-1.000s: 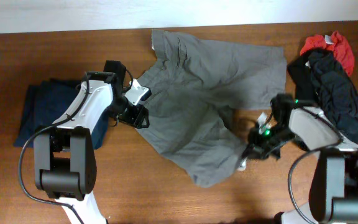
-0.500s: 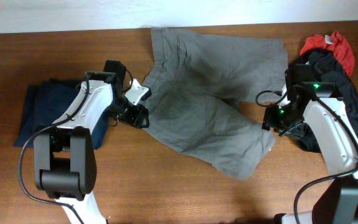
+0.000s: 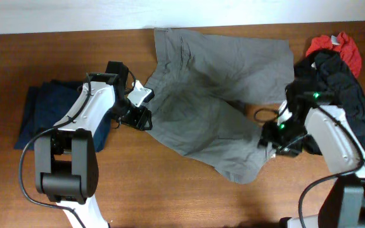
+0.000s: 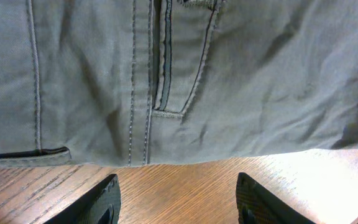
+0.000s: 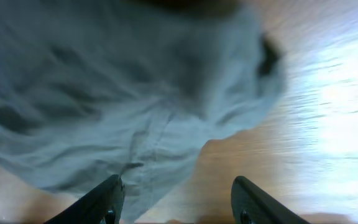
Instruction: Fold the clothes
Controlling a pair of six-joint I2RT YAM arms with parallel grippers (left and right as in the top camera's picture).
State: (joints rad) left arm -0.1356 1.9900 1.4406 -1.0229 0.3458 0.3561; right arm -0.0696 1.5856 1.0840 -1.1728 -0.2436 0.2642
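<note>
The clothes are grey shorts [image 3: 214, 95] spread across the middle of the table, waistband to the far left and one leg reaching the near right. In the left wrist view the shorts [image 4: 179, 74] show their fly seam and a pocket edge above bare wood. My left gripper [image 3: 144, 118] [image 4: 179, 205] stands open at the shorts' left edge, with only wood between its fingers. My right gripper [image 3: 266, 142] [image 5: 179, 202] is open over the hem of the near leg [image 5: 135, 106]. Cloth lies by its left finger; the view is blurred.
A dark navy garment [image 3: 43, 114] lies folded at the left under my left arm. Black clothing [image 3: 341, 88] and a red piece [image 3: 334, 44] are heaped at the far right, close behind my right arm. The table's far edge [image 3: 75, 31] runs along the top.
My right gripper pulled the shorts' leg to the right, opened and let go of it, then came back towards the hem. The leg now lies flatter. The left arm has not moved.
</note>
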